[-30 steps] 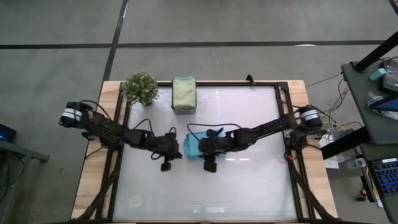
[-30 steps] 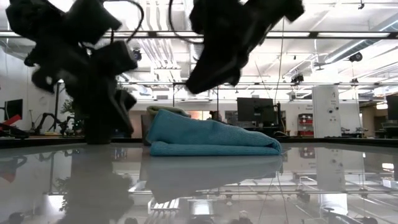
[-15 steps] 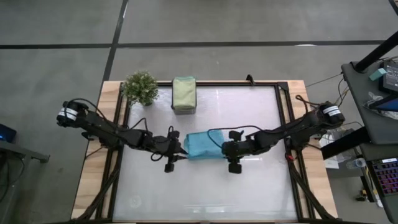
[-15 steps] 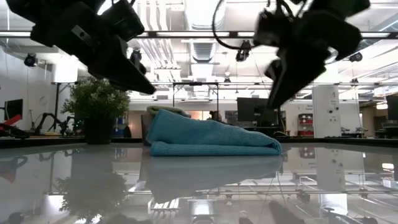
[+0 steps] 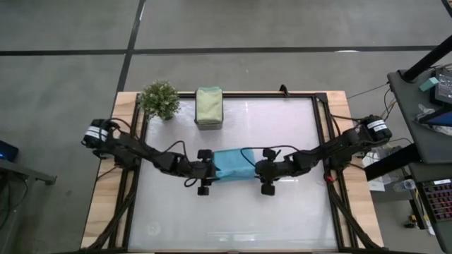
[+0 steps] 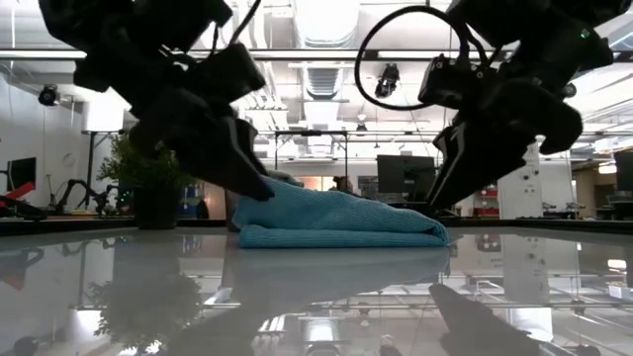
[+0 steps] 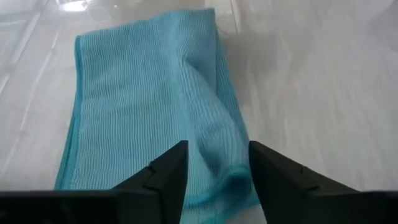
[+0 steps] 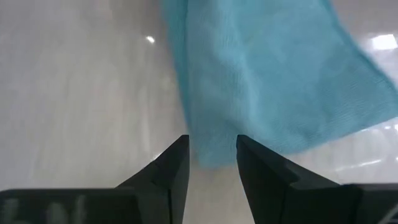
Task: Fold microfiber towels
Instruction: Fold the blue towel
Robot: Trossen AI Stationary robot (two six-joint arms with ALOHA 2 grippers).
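- Now our left gripper (image 7: pixel 214 171) and right gripper (image 8: pixel 211 163), fingers apart, flank the folded blue towel (image 5: pixel 233 164).
- We should pinch matching corners evenly.

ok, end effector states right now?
Left end effector: open, straddling an edge of the folded light blue microfiber towel.
Right end effector: open at its corner.

Nothing to read anywhere here: no words, labels, brands or numbers legible on anything in sight.

The blue towel (image 7: pixel 149 99) is ribbed, matt cloth on a glossy, mirror-smooth table (image 5: pixel 282 212).
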